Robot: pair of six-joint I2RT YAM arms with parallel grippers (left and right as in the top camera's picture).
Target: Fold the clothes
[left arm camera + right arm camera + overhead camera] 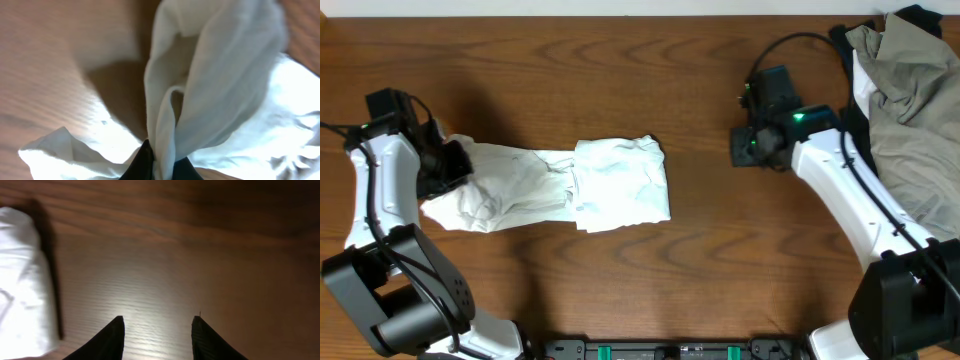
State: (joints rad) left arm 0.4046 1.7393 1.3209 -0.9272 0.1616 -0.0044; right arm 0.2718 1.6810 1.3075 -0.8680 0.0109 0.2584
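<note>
Shirt: the white T-shirt [585, 185] lies in a band on the tabletop [620, 60], left of centre. Its right half is folded into a flat, rough rectangle and its left end is bunched.
Print: no black lettering shows; it is probably folded inside.
Handling: it looks thin, light and limp. It will likely sag from any single hold, wrinkle easily and slide on the smooth wood rather than keep a crease.
Where to hold: a pinch at an edge or corner, through all layers, should carry it. The unfolded left end is the part left to bring over.
Left gripper [159, 162]: the jaws are closed on a pinch of the shirt's left end, and the wrist view shows cloth rising out from between them in a doubled ridge.
Right gripper [157, 330]: the jaws are apart with nothing between them, over bare wood near the shirt's folded right edge.
Risk: a one-sided pull may drag the folded half out of square.
Surroundings: an olive-grey garment [910, 110] is heaped at the far right, well apart from the shirt.
</note>
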